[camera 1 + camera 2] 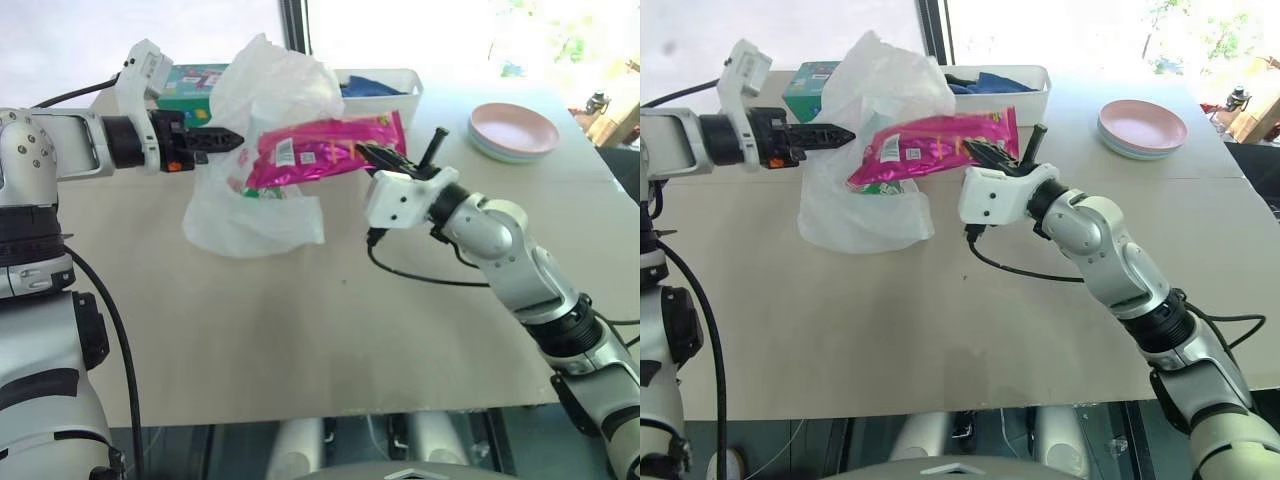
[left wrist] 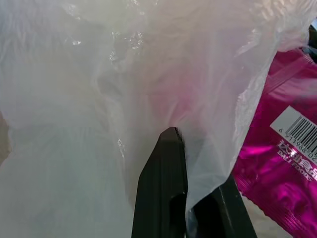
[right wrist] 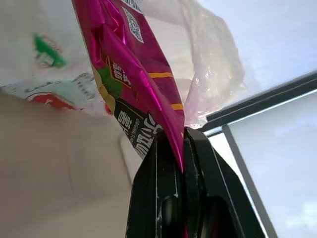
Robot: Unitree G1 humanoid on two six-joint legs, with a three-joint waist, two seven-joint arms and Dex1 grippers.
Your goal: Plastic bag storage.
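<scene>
The plastic bag, thin and translucent white, hangs over the table with its bottom resting on the top. My left gripper is shut on the bag's upper edge from the left; the film drapes over its fingertips. A shiny pink snack packet is held level at the bag's right side, and my right gripper is shut on its right end. The packet's left end overlaps the bag's film; I cannot tell whether it is inside. Something printed in green and red shows through the bag.
A white rectangular tub with blue things stands at the back, a teal box left of it behind the bag. Stacked pink plates sit at the back right. A black cable hangs under my right wrist.
</scene>
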